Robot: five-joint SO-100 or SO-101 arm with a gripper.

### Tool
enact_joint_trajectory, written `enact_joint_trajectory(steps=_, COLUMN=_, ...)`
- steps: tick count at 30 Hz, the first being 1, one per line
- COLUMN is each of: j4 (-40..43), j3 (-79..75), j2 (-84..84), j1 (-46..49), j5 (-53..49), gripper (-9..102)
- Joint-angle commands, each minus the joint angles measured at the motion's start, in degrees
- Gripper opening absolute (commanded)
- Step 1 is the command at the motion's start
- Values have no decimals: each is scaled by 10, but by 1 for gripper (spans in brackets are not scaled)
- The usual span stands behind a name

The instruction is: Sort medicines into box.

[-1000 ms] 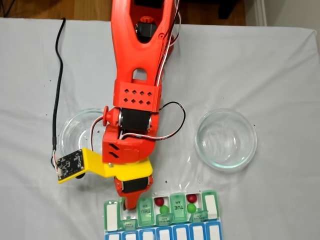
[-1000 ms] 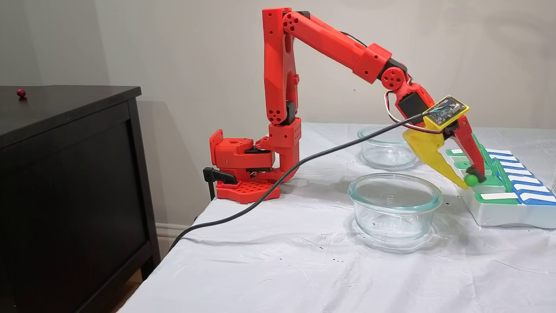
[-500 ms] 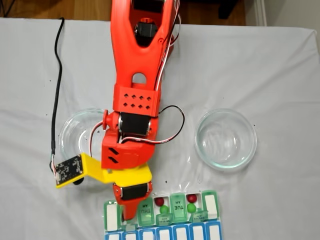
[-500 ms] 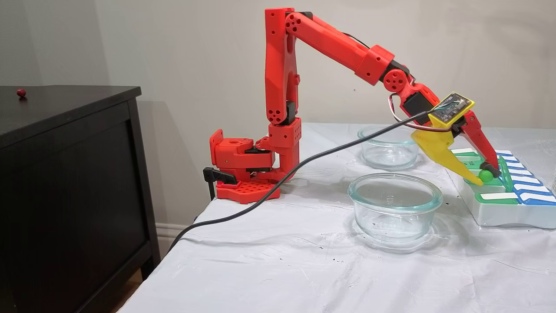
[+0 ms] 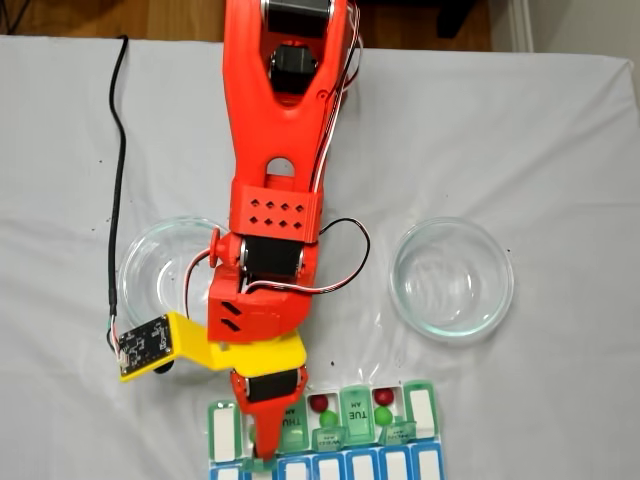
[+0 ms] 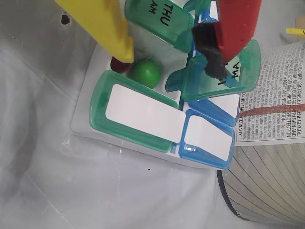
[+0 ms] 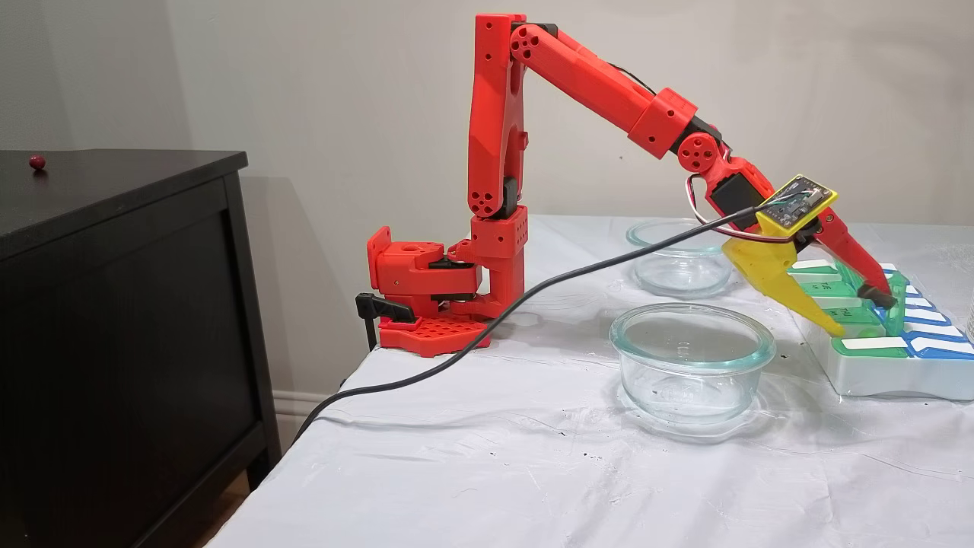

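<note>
— While my gripper (image 6: 174, 55) hangs over the box (image 6: 86, 119), its fingers stand spread, and nothing is pinched between them.

— Where is the ball?

— A green ball (image 6: 145, 72) lies in an open compartment near the box's end, right under my yellow finger (image 6: 102, 26) in the wrist view. A dark red ball (image 6: 118, 65) sits touching it in the same compartment, half hidden by that finger.

— And your other finger?

— My red finger (image 6: 236, 24), with its black pad, stands apart from the yellow one, over a raised green lid (image 6: 224, 76). The lid marked THU (image 6: 159, 19) is shut beside the compartment.

— What about the rest of the box?

— From the top fixed view, one more open compartment holds a red ball (image 5: 319, 402) with a green one (image 5: 328, 419) next to it, and likewise a red (image 5: 384, 396) and a green (image 5: 383, 413) further right, beside the TUE lid (image 5: 355, 405).

— Anything else on the cloth?

— Two glass dishes (image 5: 452, 278) lie either side of my arm; one (image 5: 160, 270) is partly under it. In the side fixed view my fingertips (image 7: 860, 312) are down at the box, near its closest end, and a small red ball (image 7: 36, 161) rests on the dark cabinet (image 7: 114, 304) well apart.
</note>
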Motion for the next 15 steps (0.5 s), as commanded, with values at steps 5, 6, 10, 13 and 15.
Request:
enact_joint_trajectory(steps=5, j4=39, j3=-61, j2=123, j1=13, j5=62, gripper=0)
enact_joint_trajectory(steps=6, j4=43, j3=-59, j2=148, j1=13, j5=77, gripper=0)
enact_joint_trajectory(steps=10, j4=31, j3=-29, j2=230, j1=-12, j5=130, gripper=0)
enact_joint_trajectory(steps=13, j4=-56, j3=-1, j2=224, j1=-63, j5=153, gripper=0)
enact_joint_trajectory(steps=15, j4=-143, j3=21, j2=198, j1=-91, j5=178, gripper=0)
